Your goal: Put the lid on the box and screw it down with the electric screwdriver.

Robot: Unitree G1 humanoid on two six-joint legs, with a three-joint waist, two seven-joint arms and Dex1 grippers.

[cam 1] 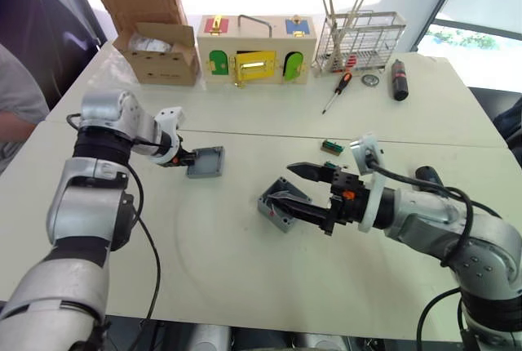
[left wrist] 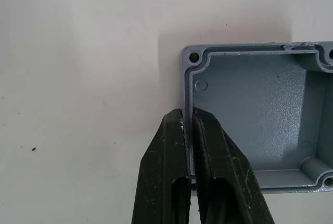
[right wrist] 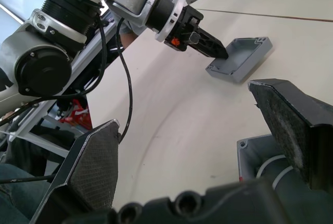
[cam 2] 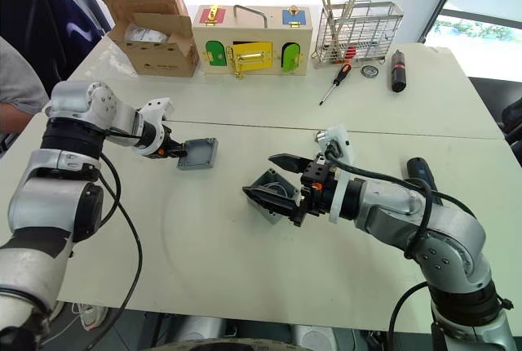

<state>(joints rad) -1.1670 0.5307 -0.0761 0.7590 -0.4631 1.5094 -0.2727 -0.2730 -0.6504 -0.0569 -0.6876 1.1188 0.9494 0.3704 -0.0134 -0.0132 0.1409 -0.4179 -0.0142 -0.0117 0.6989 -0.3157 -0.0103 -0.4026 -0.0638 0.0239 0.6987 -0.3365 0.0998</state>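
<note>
Here, left hand (cam 1: 189, 159) pinched shut on 1 wall of the lid (cam 1: 206, 162), fingers (left wrist: 179, 172) straddling the rim, open face up, resting on the bench (cam 1: 212, 286). Right hand (cam 2: 281, 179) spread wide over the box (cam 2: 273, 194), 1 finger above the far edge and 1 low at the near side, gripping nothing; white wires visible inside the box in the right wrist view. Lid lying toward the robot's left of the box and a little farther back, well apart, with bare bench between; so probably a carry toward the right and nearer, plus a flip to bring the hollow side down. Left hand plainly the nearer to the lid, right hand the nearer to the box. Electric screwdriver (cam 2: 422, 173) lying on the bench just beside the right forearm, its long axis running away from the robot. No brand, label or writing readable on any of these.
</note>
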